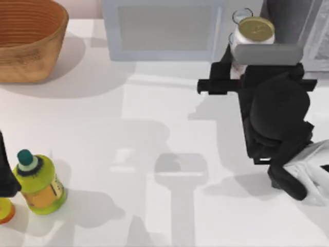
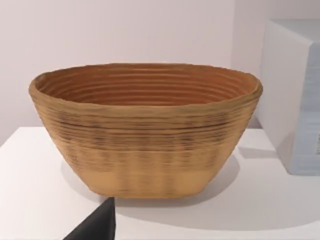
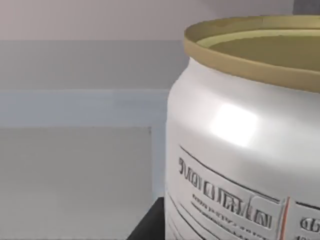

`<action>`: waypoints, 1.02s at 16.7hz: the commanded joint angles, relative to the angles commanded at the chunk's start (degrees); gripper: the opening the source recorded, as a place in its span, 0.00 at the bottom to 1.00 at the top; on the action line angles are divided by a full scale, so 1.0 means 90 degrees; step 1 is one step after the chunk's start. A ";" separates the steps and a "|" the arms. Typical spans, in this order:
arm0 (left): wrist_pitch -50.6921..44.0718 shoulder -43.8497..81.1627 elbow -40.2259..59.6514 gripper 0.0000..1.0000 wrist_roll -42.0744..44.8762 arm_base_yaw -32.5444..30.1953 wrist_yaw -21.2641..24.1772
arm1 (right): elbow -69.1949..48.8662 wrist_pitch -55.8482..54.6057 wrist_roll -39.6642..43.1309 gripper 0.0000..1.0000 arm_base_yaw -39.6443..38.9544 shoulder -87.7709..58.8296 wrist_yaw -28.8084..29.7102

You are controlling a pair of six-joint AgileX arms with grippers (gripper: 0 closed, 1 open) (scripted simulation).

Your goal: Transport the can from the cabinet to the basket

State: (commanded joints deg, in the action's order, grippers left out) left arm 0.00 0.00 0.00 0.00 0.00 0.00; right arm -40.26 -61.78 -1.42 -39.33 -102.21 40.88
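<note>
Can (image 1: 253, 32) is held above table's far right, beside cabinet (image 1: 295, 18) — right gripper (image 1: 241, 64) pinching it. Basket (image 1: 25, 41) waits far left, well apart. Left arm parked near bottle (image 1: 38, 180) — finger state cannot tell.

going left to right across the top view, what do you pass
yellow-green bottle at the front left, basket at the back left → pale box at the back middle → can with the right gripper at it → cabinet
</note>
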 joint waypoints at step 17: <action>0.0000 0.0000 0.0000 1.00 0.0000 0.0000 0.0000 | -0.1512 -0.2328 0.0025 0.00 -0.1533 -0.3932 0.1524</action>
State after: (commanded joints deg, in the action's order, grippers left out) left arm 0.00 0.00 0.00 0.00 0.00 0.00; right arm -53.87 -82.73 -1.20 -53.13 -137.59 54.59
